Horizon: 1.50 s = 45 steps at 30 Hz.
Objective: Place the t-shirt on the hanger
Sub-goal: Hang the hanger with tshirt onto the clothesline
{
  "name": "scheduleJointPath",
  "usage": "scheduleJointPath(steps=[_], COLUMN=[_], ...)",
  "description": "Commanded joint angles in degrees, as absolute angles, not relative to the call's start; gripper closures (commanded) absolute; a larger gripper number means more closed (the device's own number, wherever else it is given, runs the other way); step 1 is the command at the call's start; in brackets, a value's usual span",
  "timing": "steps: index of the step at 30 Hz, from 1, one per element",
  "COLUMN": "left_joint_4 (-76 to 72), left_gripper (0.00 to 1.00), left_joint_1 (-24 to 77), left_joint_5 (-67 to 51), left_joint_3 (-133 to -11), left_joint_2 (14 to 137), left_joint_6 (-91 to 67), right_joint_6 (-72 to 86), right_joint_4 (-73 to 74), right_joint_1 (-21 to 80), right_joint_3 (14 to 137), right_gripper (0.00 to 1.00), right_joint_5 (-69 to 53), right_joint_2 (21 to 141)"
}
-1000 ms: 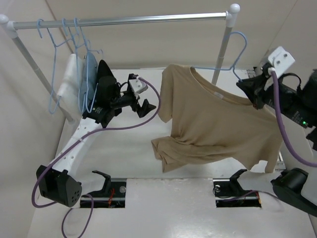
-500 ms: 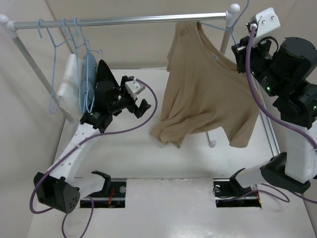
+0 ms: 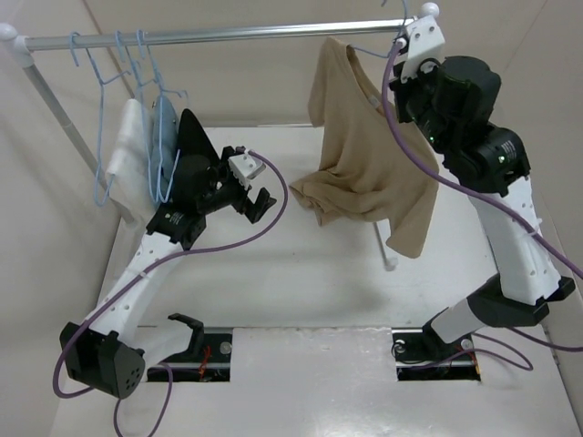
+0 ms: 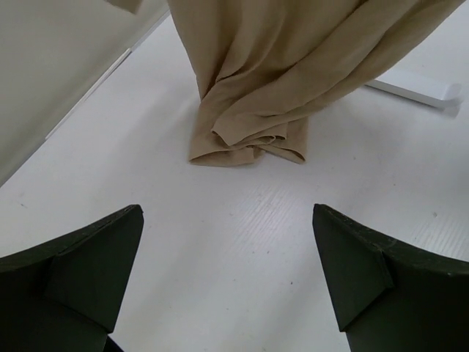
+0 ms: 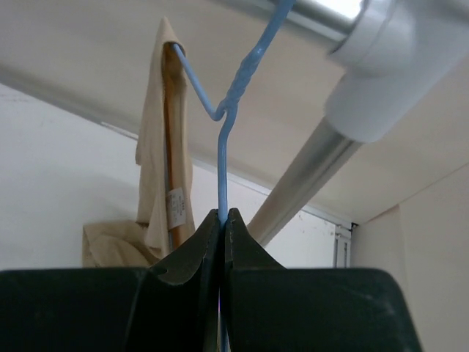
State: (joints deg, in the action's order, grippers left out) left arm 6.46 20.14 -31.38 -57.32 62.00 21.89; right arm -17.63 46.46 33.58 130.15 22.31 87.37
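Observation:
The tan t-shirt [image 3: 364, 164] hangs on the light-blue wire hanger [image 3: 372, 50], draped almost straight down. Its lower hem bunches on the white table [image 4: 249, 143]. My right gripper [image 3: 402, 66] is raised beside the rail's right end and is shut on the hanger's neck wire [image 5: 222, 169], just below the twist. In the right wrist view the hook rises to the rail, and the t-shirt [image 5: 157, 169] hangs behind the wire. My left gripper [image 3: 260, 200] hovers open over the table left of the shirt. Nothing is between its fingers [image 4: 88, 264].
A metal clothes rail [image 3: 228, 36] spans the back, with a white corner joint [image 5: 396, 66] and a slanted post [image 5: 300, 183]. At its left end hang other blue hangers [image 3: 100, 82] and white, blue and black garments [image 3: 159, 150]. Two arm bases sit at the near edge.
My right arm has swung left to the rail's end, carrying the hanger and shirt. The shirt now hangs nearly vertical. The left gripper has barely shifted.

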Motion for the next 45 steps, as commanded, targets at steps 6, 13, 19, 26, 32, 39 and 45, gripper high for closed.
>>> scheduleJointPath(steps=[6, 13, 19, 26, 32, 39, 45], left_joint_4=[4.7, 3.6, 3.6, 3.6, 0.8, -0.3, -1.4], left_gripper=[0.0, 0.0, 0.0, 0.0, 0.0, 0.0, 0.0], left_joint_1=[20.0, 20.6, 20.6, 21.1, 21.1, 21.1, 21.1], left_joint_5=[-31.7, -31.7, -31.7, -31.2, -27.7, -23.8, -20.0], left_joint_3=[-56.2, -55.1, -55.1, -53.5, -48.5, -41.1, -36.3], left_joint_2=[60.0, 59.5, 59.0, 58.4, 57.4, 54.9, 52.2], left_joint_6=[20.5, 20.0, 20.0, 20.0, 18.5, 19.0, 19.5], right_joint_6=[-15.3, -14.7, -15.2, -18.1, -21.8, -15.1, -18.5], right_joint_4=[41.1, 41.7, 41.7, 33.8, 23.0, 16.1, 20.3], right_joint_1=[36.3, 36.8, 36.8, 36.8, 36.8, 44.2, 52.6], right_joint_3=[122.9, 121.6, 121.1, 111.3, 86.1, 68.0, 54.9], right_gripper=[1.0, 0.61, 0.0, 0.0, 0.0, 0.0, 0.0], right_joint_5=[23.5, 20.6, 16.1, 13.1, -9.1, -23.7, -12.9], right_joint_2=[81.5, 78.8, 75.2, 62.9, 50.0, 47.8, 50.8])
